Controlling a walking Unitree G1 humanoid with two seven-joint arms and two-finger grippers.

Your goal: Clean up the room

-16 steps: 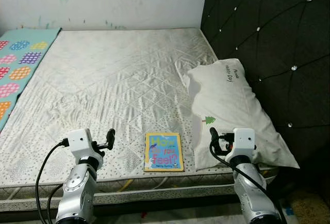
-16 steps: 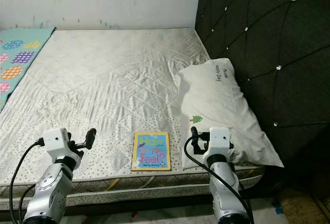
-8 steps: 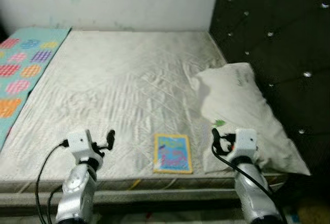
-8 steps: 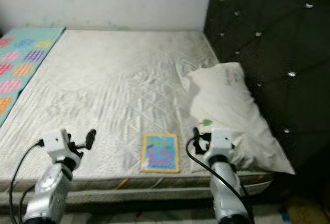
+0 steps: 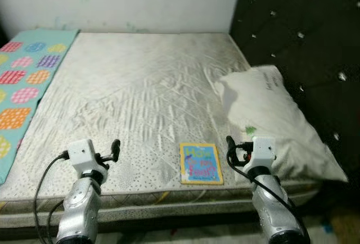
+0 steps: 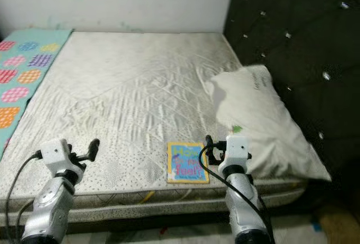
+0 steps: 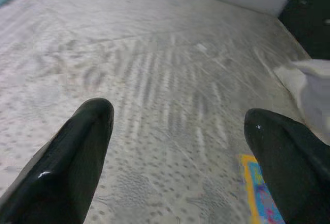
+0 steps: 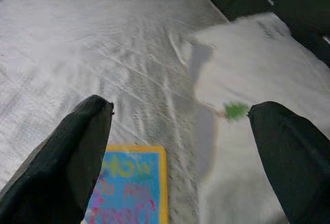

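Head views: the thin blue picture book with a yellow border lies flat near the front edge of the pale quilted mattress, just left of the right gripper and well to the right of the left gripper. Just beyond the right fingers sits the white pillow with a small green tree print, against the dark tufted headboard. The book looks like the piece to tidy, and the right arm is the nearer one. I would bring its fingers low over the book's front edge, slide one finger under where the book nears the mattress edge, and pinch the cover without dragging the sheet. From here I cannot tell how wide either pair of fingers stands, and the book's title is blurred.

Left wrist view: the left fingers are spread wide with nothing between them. Ahead of them is bare mattress, with a cut-off corner of the book beside the far finger.

Right wrist view: the right fingers are likewise wide apart and empty. The book's upper part lies beside one finger, its lower half cut off, and the pillow sits just ahead of the other finger.
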